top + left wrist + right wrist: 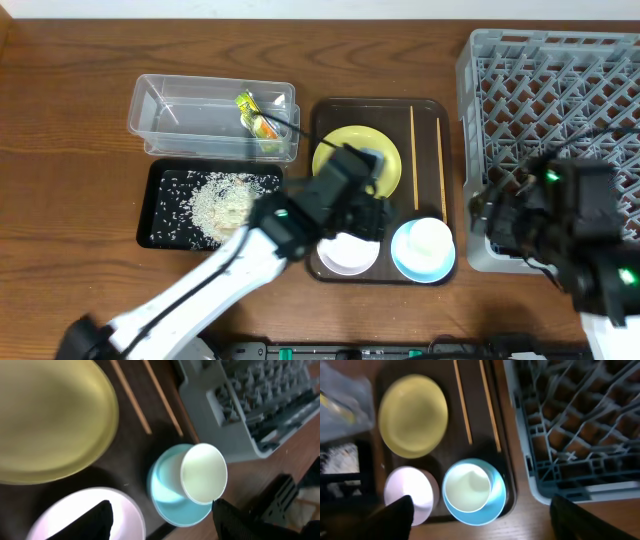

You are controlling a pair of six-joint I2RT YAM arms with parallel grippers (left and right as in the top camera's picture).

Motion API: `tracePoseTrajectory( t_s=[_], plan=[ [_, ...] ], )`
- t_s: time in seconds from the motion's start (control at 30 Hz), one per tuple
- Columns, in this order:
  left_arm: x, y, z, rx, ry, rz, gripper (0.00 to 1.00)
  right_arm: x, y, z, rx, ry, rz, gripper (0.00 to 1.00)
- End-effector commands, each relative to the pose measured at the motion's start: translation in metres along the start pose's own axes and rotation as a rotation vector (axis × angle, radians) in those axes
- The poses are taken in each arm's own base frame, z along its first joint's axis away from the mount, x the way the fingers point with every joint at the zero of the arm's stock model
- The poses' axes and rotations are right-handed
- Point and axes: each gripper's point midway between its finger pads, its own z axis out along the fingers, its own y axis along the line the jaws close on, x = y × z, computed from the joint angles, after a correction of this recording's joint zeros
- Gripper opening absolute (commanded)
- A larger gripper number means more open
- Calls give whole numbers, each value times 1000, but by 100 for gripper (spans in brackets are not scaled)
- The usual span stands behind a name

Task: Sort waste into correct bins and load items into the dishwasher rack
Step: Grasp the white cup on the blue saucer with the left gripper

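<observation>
Two bowls sit at the bottom of the brown serving tray in the overhead view: a white bowl and a light blue bowl with a small white cup nested inside. The grey lattice dishwasher rack is at the right.

Left wrist view: the left gripper hangs over them, fingers apart, empty. The cup looks light, stiff and glossy — probably slippery — so I'd pinch its rim, one finger inside.

Right wrist view: the right gripper is spread wide too, holding nothing.
</observation>
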Motion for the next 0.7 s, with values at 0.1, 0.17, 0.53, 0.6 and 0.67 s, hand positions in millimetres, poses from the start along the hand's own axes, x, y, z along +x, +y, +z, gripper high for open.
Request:
tracePoseTrajectory(
  t_s=[0.1,0.17,0.53,0.6,0.67],
  plan=[
    [23,-16,46,24,89,40,61,-2,-2,-28,-27,-98,20,88],
    [29,-18,57,27,104,51,59,0,-2,-31,-29,-103,19,88],
    [63,-16,96,-29,181,88,25,9,-6,-31,-15,-72,23,88],
    [59,-17,94,-26,173,80,19,10,-6,-31,-13,-67,23,89],
    [51,-20,88,-20,155,73,11,11,-7,-31,-10,-61,24,89]
  ],
)
